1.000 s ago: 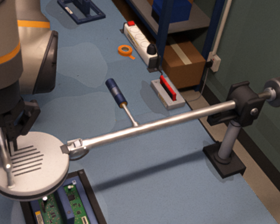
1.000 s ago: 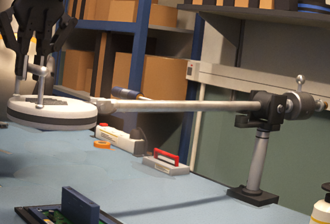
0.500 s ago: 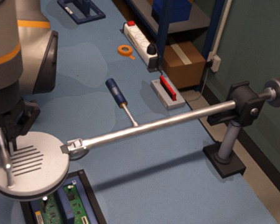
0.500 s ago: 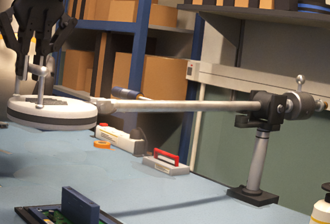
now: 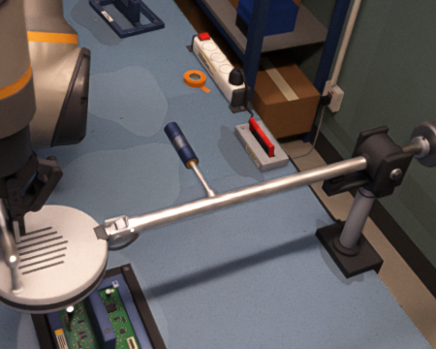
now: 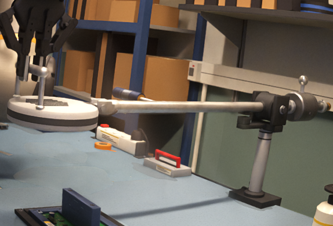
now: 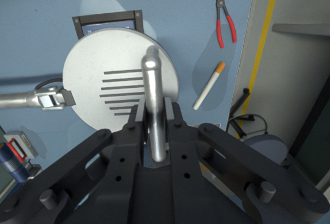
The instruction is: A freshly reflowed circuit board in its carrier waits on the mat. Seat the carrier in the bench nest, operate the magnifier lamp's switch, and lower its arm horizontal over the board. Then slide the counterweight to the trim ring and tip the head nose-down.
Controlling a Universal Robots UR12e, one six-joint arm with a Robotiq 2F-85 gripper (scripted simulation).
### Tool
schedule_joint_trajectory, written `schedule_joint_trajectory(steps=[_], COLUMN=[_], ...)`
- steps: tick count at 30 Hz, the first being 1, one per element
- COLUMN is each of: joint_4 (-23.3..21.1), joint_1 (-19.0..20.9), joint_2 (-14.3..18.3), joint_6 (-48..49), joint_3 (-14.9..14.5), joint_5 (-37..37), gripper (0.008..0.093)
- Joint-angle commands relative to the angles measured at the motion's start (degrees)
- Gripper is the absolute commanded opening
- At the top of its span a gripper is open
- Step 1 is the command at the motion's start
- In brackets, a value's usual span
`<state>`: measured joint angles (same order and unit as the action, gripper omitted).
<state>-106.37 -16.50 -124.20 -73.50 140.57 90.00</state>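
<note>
My gripper [image 7: 154,112] straddles the steel handle [image 7: 153,103] on top of the round white lamp head [image 5: 43,257], its fingers closing in but still open around the bar. The head hangs level above the circuit board in its carrier [image 5: 99,317], which sits in the black bench nest. The lamp arm [image 5: 247,194] runs horizontal from the head to the pivot block [image 5: 380,160] on the post. The grey counterweight [image 6: 304,103] sits on the rod just behind the pivot.
A blue shelf rack [image 6: 139,43] with cardboard boxes stands behind the bench. A screwdriver [image 5: 186,155], orange tape roll [image 5: 195,77], power strip [image 5: 218,68] and red-handled switch box [image 5: 261,140] lie on the mat. Red pliers [image 7: 225,20] and a white marker [image 7: 208,86] lie beside the nest.
</note>
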Motion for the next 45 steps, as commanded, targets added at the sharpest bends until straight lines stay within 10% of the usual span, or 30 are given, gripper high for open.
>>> schedule_joint_trajectory(steps=[1, 45], joint_4=[-0.02, -0.02], joint_1=[0.00, 0.00], joint_2=[0.00, 0.00], joint_6=[0.00, 0.00], joint_3=[-0.05, -0.05], joint_5=[0.00, 0.00], gripper=[0.0225, 0.0129])
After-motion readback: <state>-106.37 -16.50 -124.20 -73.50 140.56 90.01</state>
